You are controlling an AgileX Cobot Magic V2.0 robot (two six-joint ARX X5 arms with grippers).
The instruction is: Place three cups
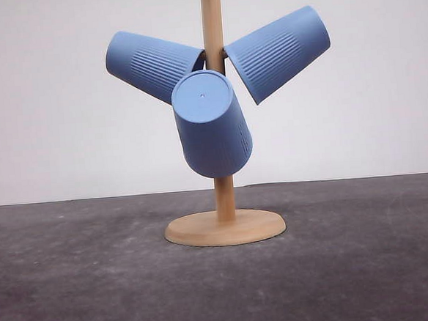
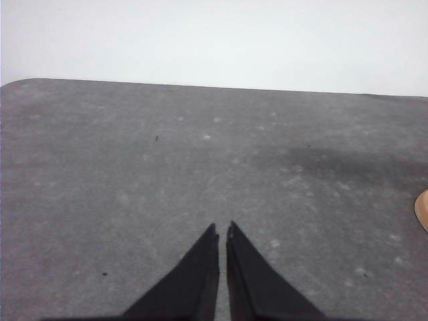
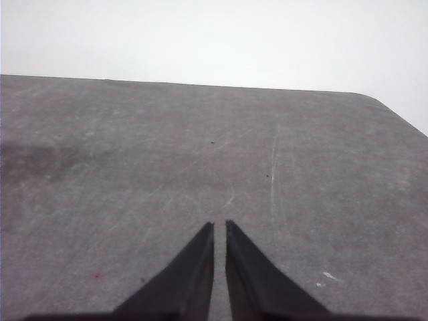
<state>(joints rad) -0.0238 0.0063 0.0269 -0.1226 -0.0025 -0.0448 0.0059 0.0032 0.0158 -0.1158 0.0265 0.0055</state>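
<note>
My L claw (image 2: 222, 229) & R claw (image 3: 219, 226) both clenched, empty, angled low over grey table (image 3: 134, 167); three cups (image 1: 213, 124) on wooden rack (image 1: 224, 196).

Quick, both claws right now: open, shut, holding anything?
Left claw: shut, holding nothing.
Right claw: shut, holding nothing.

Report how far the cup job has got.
All three cups hang on the wooden rack: the left cup and the right cup angle outward, and the front cup has its base toward the camera. Whether hanging there is the start or the finish, the pictures don't say. Nothing is in hand: the left pincer and right pincer are both shut over bare table.
</note>
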